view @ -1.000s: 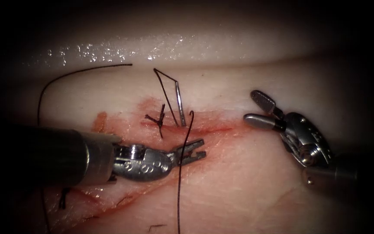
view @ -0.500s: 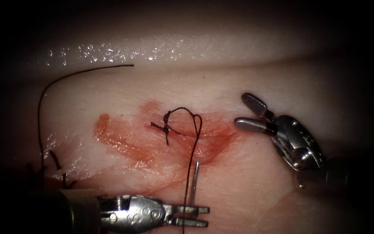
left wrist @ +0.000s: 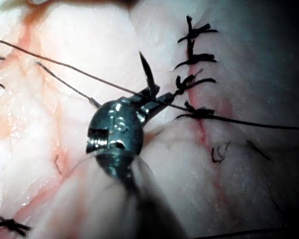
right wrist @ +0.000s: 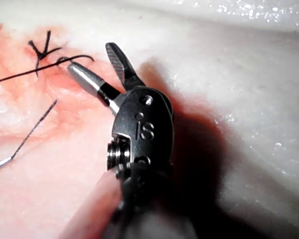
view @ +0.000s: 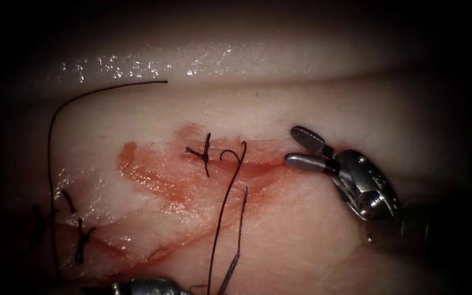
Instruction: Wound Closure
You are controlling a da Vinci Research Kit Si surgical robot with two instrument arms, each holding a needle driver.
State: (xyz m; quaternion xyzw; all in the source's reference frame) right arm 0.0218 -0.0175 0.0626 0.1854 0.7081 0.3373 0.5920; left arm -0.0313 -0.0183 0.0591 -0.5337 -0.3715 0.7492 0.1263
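Note:
The left tool [left wrist: 150, 101] is shut on the curved needle [left wrist: 145, 74] near its middle, with the point sticking up free of the tissue. In the endoscope view its wrist [view: 143, 285] sits at the bottom edge, with the needle [view: 229, 276] beside it, out of the tissue. Dark thread [view: 241, 218] runs from the needle up to the cut [view: 263, 168]. A second strand [view: 225, 207] loops at the cut and drops to the bottom edge. The right tool [view: 303, 149] hovers open at the cut's right end, holding nothing [right wrist: 92, 62].
A knotted stitch [view: 203, 154] sits left of the loop, and more knots [view: 83, 240] lie lower left along the cut. A loose thread [view: 83, 94] arcs across the upper left. Red fluid [view: 154, 177] stains the tissue around the cut.
The needle went from standing above the cut to below it, held by the left tool. That tool dropped to the bottom edge, trailing thread. The right tool crept left toward the cut.

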